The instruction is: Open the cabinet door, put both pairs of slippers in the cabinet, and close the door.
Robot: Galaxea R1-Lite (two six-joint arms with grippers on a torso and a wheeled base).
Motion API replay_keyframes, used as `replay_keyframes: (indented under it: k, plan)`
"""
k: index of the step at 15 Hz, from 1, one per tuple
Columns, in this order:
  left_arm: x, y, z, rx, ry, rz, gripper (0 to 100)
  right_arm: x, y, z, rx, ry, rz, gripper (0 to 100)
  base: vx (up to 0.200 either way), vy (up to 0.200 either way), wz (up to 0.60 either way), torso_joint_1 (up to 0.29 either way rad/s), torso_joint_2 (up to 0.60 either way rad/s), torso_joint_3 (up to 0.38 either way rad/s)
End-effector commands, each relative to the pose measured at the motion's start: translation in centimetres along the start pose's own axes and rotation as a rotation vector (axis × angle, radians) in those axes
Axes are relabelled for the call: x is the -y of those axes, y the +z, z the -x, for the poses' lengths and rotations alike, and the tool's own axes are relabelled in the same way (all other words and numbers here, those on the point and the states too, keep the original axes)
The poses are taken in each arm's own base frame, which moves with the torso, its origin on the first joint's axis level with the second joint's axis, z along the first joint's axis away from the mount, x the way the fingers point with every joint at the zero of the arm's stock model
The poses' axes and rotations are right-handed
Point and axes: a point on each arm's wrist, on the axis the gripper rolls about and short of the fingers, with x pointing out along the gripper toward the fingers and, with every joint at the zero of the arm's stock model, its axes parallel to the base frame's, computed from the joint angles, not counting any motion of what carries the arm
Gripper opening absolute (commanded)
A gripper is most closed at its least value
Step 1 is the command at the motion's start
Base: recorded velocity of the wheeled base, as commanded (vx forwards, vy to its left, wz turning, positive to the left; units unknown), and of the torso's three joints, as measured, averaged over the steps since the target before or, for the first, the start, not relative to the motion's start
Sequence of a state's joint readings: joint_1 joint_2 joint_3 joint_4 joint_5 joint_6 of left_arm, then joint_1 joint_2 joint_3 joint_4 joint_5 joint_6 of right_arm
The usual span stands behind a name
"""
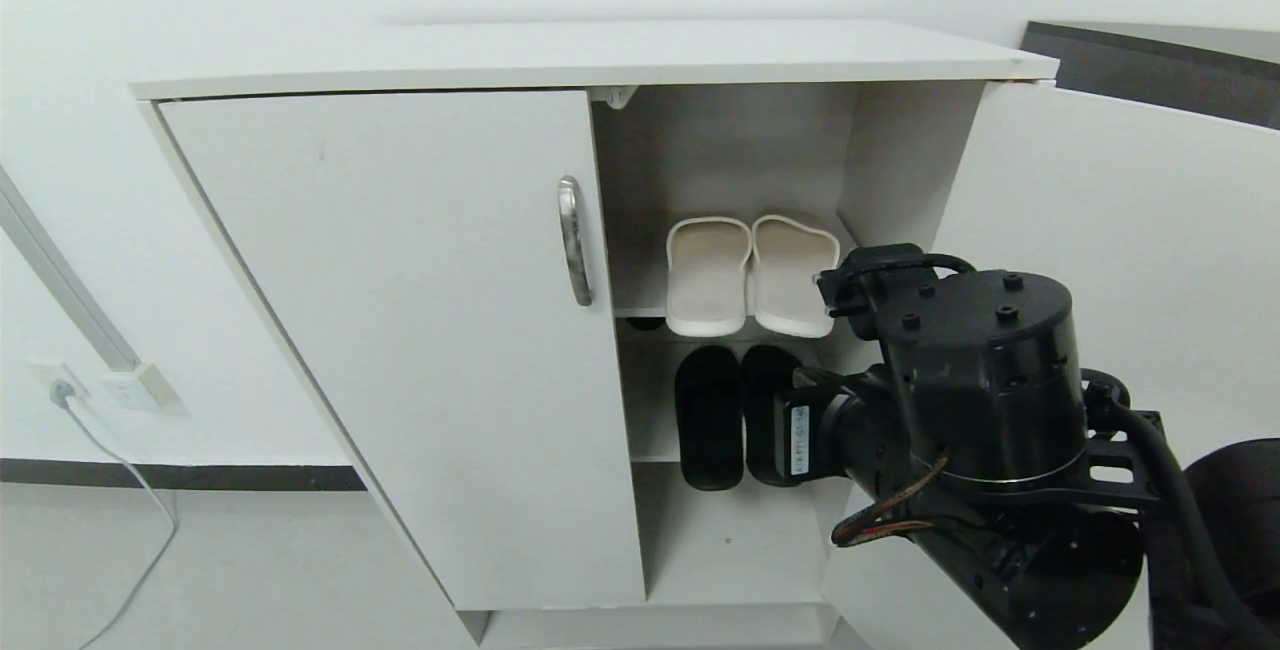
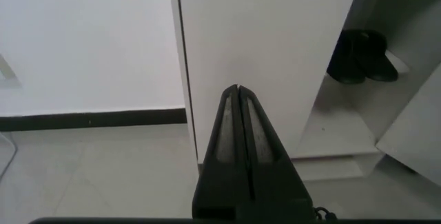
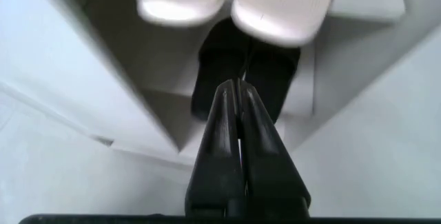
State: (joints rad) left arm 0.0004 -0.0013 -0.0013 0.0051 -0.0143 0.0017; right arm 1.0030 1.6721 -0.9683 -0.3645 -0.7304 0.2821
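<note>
Black slippers (image 3: 213, 69) lie just ahead of my right gripper (image 3: 239, 89), pinched together and empty; white slippers (image 3: 275, 3) sit one shelf higher. My left gripper (image 2: 238, 93), likewise pinched, faces the cabinet door (image 2: 262, 31).

Plain white cabinet (image 1: 600, 50) (its handle (image 1: 572, 240) a shiny silver); the cream slippers (image 1: 750, 275) are pale and unpatterned, the black slippers (image 1: 712, 420) solid black.

white cabinet (image 1: 600, 55) standing on pale floor (image 1: 250, 570), right half open to view. upper shelf (image 1: 640, 308): white slippers (image 1: 708, 275), pair side by side, near ends poking over front edge. lower shelf (image 1: 655, 435) right under it: black slippers (image 1: 708, 420), also side by side, near ends over the edge too.
</note>
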Motion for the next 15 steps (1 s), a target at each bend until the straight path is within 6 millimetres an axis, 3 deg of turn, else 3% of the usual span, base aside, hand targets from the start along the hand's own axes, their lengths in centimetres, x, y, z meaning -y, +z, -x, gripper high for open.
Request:
replay_keyframes:
  k: [1, 13, 15]
  plan:
    - [0.0, 0.0, 0.0, -0.001, 0.0, 0.0, 0, -0.1, -0.2, -0.1, -0.005, -0.001, 0.005, 0, -0.2, 0.0, 0.0, 0.002, 0.0, 0.007]
    - [0.0, 0.0, 0.0, -0.001, 0.0, 0.0, 0, 0.1, -1.3, -0.3, -0.017, 0.001, 0.034, 0, -0.2, 0.0, 0.0, 0.001, 0.0, 0.003]
    - [0.0, 0.0, 0.0, -0.001, 0.0, 0.0, 0, 0.3, -1.6, -0.3, -0.012, 0.001, 0.051, 0, 0.0, 0.0, 0.0, 0.0, 0.0, 0.0]
